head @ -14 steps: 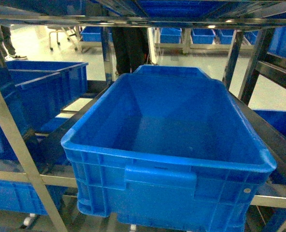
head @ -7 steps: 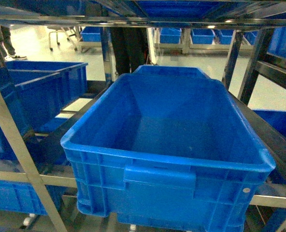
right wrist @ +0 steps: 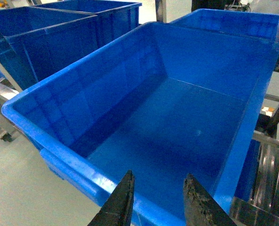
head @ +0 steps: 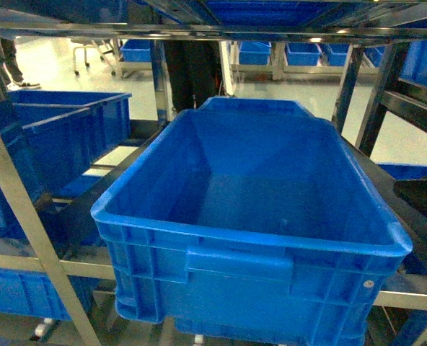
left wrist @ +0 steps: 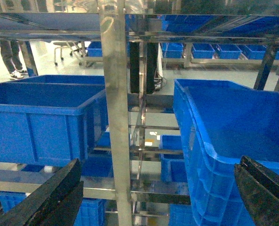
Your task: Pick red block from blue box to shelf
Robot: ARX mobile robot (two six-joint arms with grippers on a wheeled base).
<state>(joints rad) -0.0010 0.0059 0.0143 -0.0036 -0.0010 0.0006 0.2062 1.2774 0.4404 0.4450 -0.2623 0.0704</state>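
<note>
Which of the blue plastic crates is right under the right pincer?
The big dark blue ribbed crate at the centre of the steel shelf, open and empty inside. The right pincer hovers at its right rim; the other crates sit off to the sides.

Pale glossy floor [head: 408, 137]; blue crates [head: 304, 52] lined along far side; chair [head: 91, 52] at left.

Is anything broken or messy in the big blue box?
Nothing stands out. The big blue crate sits straight on the shelf, looks undamaged and has nothing spilled inside. A bit of the red block shows at the right pincer.
</note>
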